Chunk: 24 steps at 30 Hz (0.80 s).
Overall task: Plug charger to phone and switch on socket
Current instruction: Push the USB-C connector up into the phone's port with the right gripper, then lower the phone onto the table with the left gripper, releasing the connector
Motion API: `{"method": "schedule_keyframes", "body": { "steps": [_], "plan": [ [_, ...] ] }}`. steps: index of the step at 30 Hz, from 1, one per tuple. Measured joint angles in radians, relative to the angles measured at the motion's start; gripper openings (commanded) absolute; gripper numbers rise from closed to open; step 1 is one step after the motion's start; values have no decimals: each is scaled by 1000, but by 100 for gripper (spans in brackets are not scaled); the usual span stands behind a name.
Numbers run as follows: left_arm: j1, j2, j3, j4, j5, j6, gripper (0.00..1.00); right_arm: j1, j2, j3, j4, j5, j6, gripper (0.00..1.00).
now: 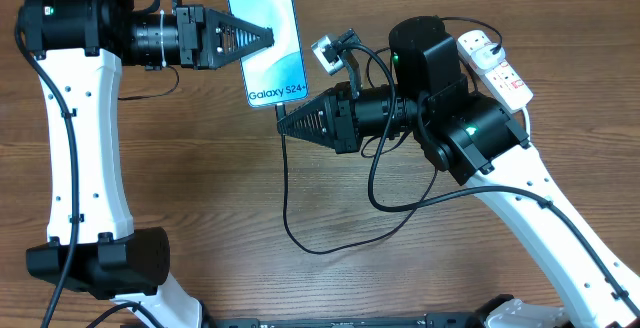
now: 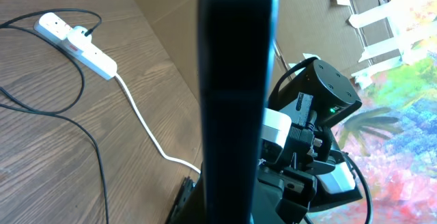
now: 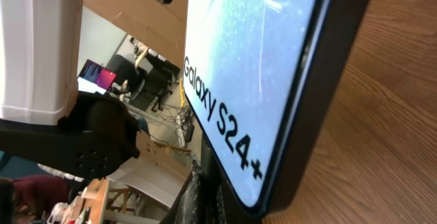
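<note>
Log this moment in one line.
left gripper: shut on phone | right gripper: shut on charger, tip at phone's bottom edge | plugged: unclear | socket: switch unclear

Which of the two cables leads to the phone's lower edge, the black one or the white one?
The thin black charger cable: it runs up to the right gripper at the phone. The thicker white cord belongs to the power strip.

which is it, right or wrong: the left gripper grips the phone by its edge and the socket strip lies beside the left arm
Wrong in one respect: the socket strip lies beside the right arm, as the overhead view shows. The left gripper does grip the phone by its edge.
</note>
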Motion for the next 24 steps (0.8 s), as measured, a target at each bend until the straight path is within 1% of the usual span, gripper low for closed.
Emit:
{"method": "schedule_keyframes", "body": {
  "steps": [7,9,10,13,16,18,19,21,24],
  "plan": [
    [-3,0,1,-12,-1,5,4,-19,0,-3,1,-31,0,4],
    [-3,0,1,-14,-5,6,4,-21,0,-4,0,-32,0,9],
    [-3,0,1,-16,-8,6,4,-22,0,-4,1,-31,0,20],
    [-6,0,2,-23,-38,11,4,-40,0,-4,17,-19,3,25],
    [-6,0,2,-22,-61,15,4,-52,1,-4,15,-5,13,37],
    [-13,0,2,-24,-80,19,4,-55,1,-3,24,10,8,41],
    [-20,0,2,-16,-92,18,4,-56,1,-3,22,18,8,46],
    [-27,0,2,7,-118,14,4,-58,1,-3,14,30,8,59],
    [-31,0,2,42,-173,-10,4,-58,1,-3,-21,55,0,67]
  ]
}}
